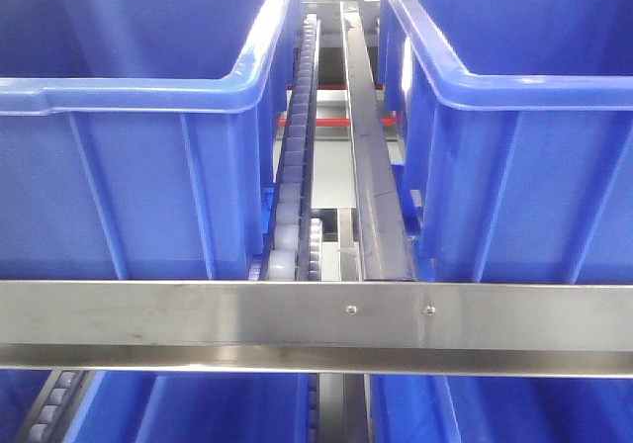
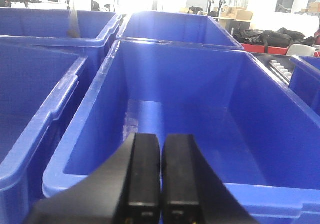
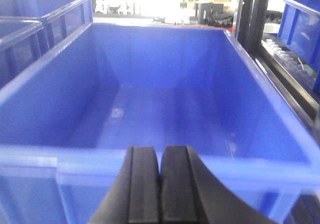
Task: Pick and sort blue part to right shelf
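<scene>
Blue part shows in no view; left gripper (image 2: pixel 160 176) and right gripper (image 3: pixel 160 184), both closed on nothing, hover over empty bins (image 2: pixel 210 129). Risk: descending blind, closed fingers strike a bin rim (image 3: pixel 150 156)

The shelf (image 1: pixel 316 324) is a metal rack with a brushed steel crossbar running level across the front, fastened by 2 screws. Behind the bar sit 2 large blue plastic bins side by side, a left bin (image 1: pixel 119 166) and a right bin (image 1: pixel 524 166), both upright with thick rounded rims and ribbed walls. Between them a roller track (image 1: pixel 297 166) and a steel guide rail (image 1: pixel 371 156) run back into the rack. More blue bins (image 1: pixel 227 408) stand on the level below the crossbar.
</scene>
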You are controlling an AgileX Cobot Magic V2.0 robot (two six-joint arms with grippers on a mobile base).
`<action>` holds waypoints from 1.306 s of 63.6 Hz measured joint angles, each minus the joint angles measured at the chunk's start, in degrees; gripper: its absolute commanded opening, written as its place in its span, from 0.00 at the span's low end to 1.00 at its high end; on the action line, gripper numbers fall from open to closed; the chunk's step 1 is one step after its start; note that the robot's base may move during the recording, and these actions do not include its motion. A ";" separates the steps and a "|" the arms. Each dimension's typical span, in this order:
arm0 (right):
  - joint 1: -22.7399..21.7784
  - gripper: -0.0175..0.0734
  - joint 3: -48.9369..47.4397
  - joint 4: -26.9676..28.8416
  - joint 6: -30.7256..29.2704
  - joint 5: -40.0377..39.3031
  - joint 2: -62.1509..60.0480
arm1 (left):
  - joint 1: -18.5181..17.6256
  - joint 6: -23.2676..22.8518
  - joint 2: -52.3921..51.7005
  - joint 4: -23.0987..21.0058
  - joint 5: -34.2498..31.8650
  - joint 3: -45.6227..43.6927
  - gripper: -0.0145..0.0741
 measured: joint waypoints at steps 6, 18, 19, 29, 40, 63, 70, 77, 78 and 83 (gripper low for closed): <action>0.00 0.25 3.59 -0.02 0.00 0.00 -4.20 | 0.00 0.00 0.00 0.00 0.00 0.00 0.30; 0.00 0.25 5.75 -0.18 0.00 1.41 -5.16 | 0.00 0.00 -0.05 0.00 0.00 0.08 0.30; 0.00 0.25 5.75 -0.18 0.00 1.30 -5.16 | 0.00 0.00 -0.05 0.00 0.00 0.08 0.30; 0.00 0.25 5.75 -0.18 0.00 1.00 -5.16 | 0.00 0.00 -0.13 0.00 0.00 0.08 0.30; 0.00 0.25 5.75 -0.18 0.00 1.00 -5.16 | 0.00 0.00 -0.17 0.00 -0.36 0.08 0.30; 0.00 0.25 5.83 -0.18 0.00 1.00 -5.16 | 0.00 0.00 -0.83 4.36 -0.36 2.53 0.30; 0.00 0.25 5.83 -0.18 0.00 1.00 -5.16 | 0.09 0.00 -4.01 11.43 -0.36 5.59 0.30; 0.00 0.25 5.83 -0.28 0.00 1.00 -5.16 | 0.09 -0.49 -8.07 14.57 -0.36 7.47 0.30; 0.00 0.25 5.83 -0.28 0.00 1.00 -5.16 | 0.09 -0.50 -8.57 14.71 -0.36 7.72 0.30; 0.00 0.25 5.83 -0.28 0.00 1.00 -5.16 | 0.40 -0.76 -11.31 15.51 -0.36 9.67 0.30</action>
